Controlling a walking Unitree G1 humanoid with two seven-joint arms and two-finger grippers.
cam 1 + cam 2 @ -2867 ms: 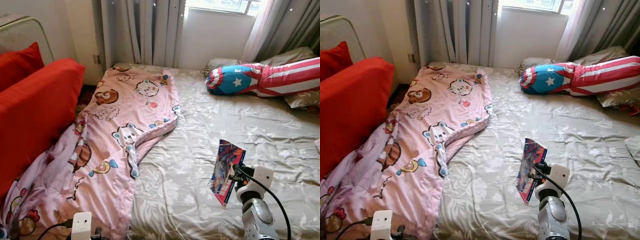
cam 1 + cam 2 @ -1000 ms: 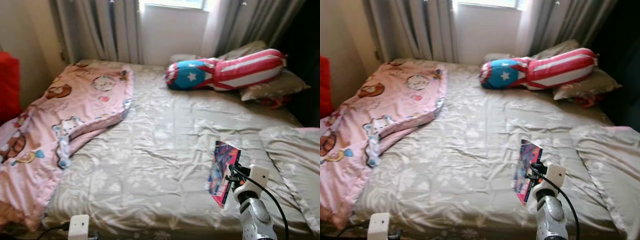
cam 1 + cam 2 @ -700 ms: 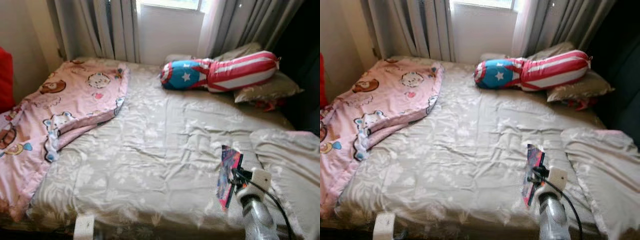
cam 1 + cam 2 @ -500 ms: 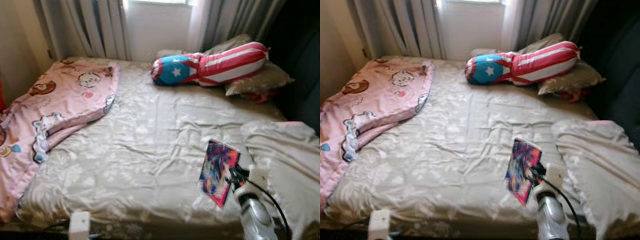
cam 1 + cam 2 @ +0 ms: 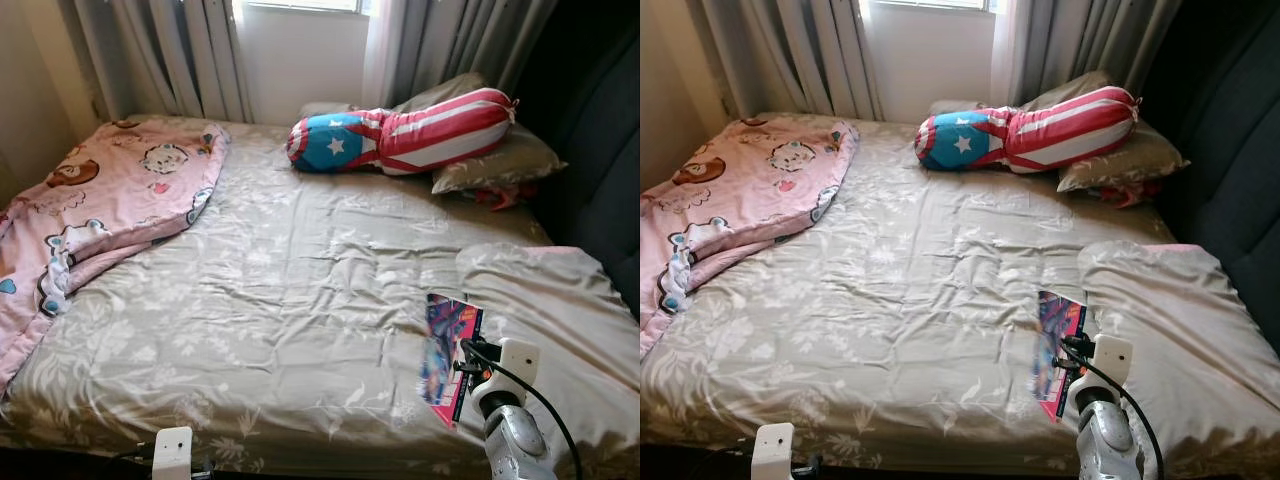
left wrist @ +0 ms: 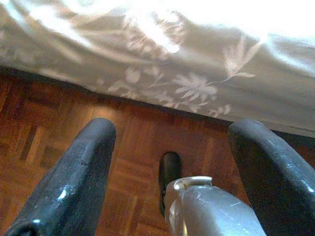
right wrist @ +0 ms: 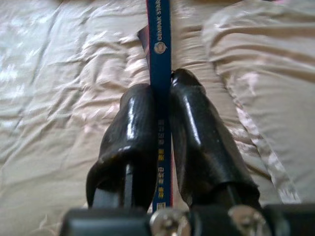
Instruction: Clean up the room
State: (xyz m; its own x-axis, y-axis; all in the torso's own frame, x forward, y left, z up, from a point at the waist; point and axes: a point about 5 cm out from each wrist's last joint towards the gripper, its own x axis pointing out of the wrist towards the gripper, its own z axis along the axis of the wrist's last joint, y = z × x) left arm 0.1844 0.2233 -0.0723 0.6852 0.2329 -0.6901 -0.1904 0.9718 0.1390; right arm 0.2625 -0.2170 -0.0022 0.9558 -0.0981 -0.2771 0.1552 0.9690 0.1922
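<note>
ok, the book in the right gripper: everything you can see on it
The book is thin, with a glossy cover in pink, blue and dark swirls and a blue spine printed in white, partly readable as "GEMPAK STAR". The right gripper pinches it by the spine edge, one black finger on each face. It is held upright on edge above the beige floral bed sheet, near the bed's head, left of a beige pillow. It looks closed and undamaged.

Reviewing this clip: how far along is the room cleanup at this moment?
Early, by the look of it. Nothing looks finished. In hand: the right claw is shut on a thin colourful book, held above the bed sheet. Left: the book has no resting place yet, the pink cartoon blanket lies rumpled at the bed's edge, and the star-striped bolster lies askew on the pillows. The left claw hangs open near the floor.
</note>
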